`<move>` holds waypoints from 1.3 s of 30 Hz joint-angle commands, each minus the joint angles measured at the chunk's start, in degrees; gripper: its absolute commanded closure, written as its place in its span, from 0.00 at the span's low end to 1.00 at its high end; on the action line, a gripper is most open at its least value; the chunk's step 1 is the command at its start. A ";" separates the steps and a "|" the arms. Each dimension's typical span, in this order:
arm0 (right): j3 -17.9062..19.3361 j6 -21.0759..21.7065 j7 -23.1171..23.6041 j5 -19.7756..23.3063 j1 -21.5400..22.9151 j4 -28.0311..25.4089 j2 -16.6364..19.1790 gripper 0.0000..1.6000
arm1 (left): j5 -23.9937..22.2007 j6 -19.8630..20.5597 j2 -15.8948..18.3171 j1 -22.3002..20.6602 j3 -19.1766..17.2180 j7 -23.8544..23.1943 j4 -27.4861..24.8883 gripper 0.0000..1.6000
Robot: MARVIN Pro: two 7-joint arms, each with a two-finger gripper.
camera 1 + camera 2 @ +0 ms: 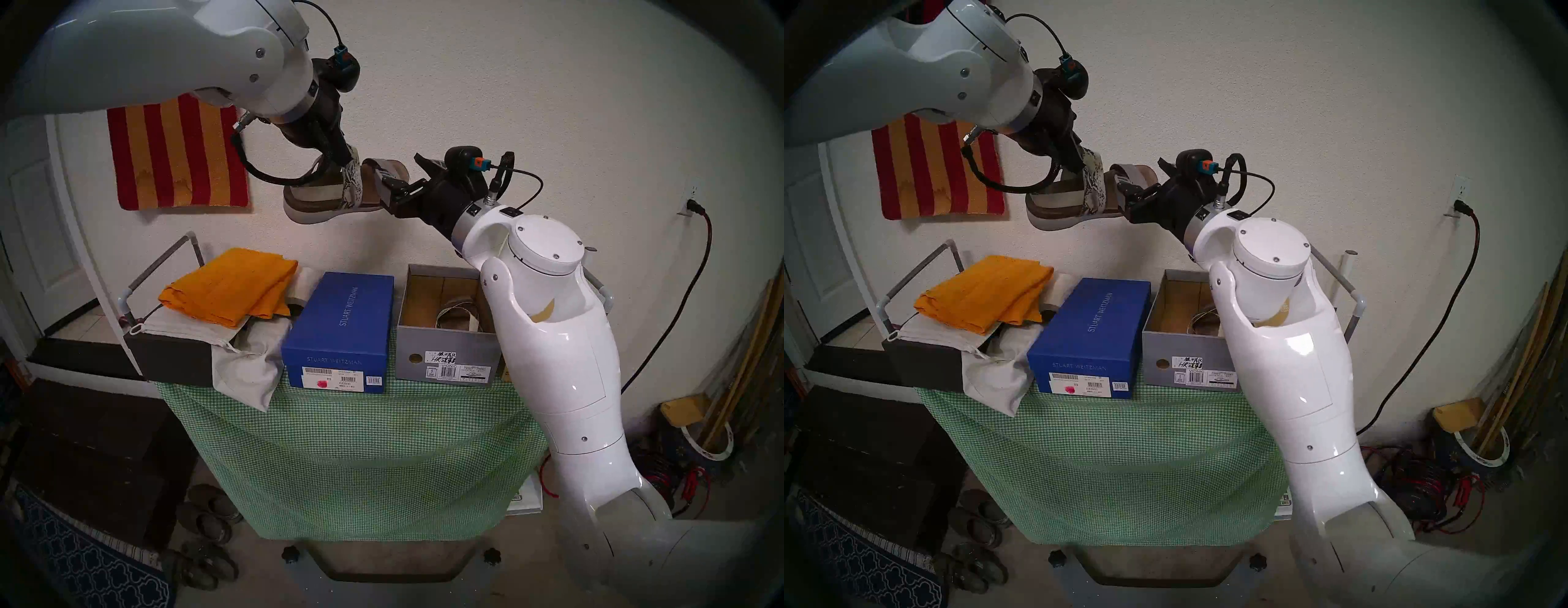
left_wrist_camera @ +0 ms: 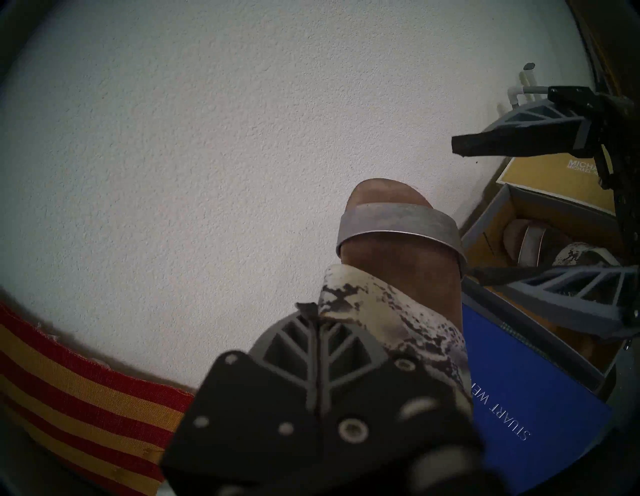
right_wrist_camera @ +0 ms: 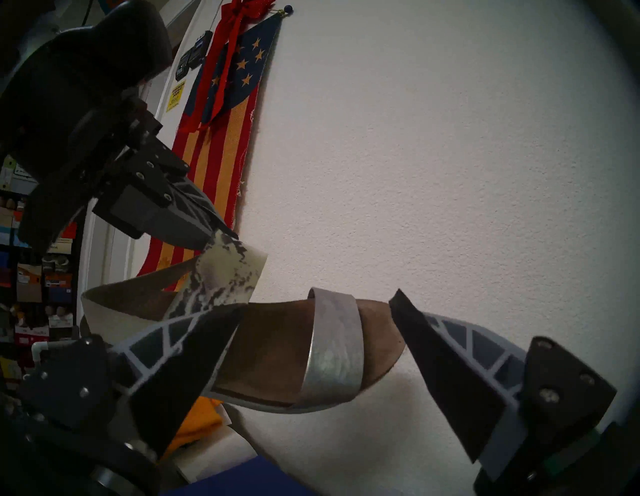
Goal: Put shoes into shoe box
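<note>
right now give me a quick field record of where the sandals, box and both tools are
held sandal: in the air, above the table
left tool: shut on the sandal's snakeskin strap
right tool: open, fingers either side of the sandal's toe
second sandal: inside the grey VIONIC box
grey VIONIC box: open, right of the blue STUART WEITZMAN box

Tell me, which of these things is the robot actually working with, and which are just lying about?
In use:
- sandal in the air, held by its patterned strap in the left end effector
- right end effector, open around its toe
- second sandal, already in the grey shoe box

Lying about:
- blue box
- orange cloth
- white cloth bag
- striped wall hanging
- gold-tan box
</note>
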 commanded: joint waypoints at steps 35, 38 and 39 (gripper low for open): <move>-3.22 -14.45 -6.13 -5.88 5.49 14.75 -5.44 1.00 | 0.21 -0.15 -0.18 -0.46 -0.33 0.11 0.15 1.00; -3.87 -17.42 -6.77 -7.86 5.78 15.02 -4.83 1.00 | 0.21 -0.17 -0.19 -0.47 -0.32 0.11 0.15 1.00; -3.89 -19.45 -7.30 -8.74 5.99 15.74 -4.86 1.00 | 0.20 -0.17 -0.19 -0.47 -0.31 0.11 0.15 1.00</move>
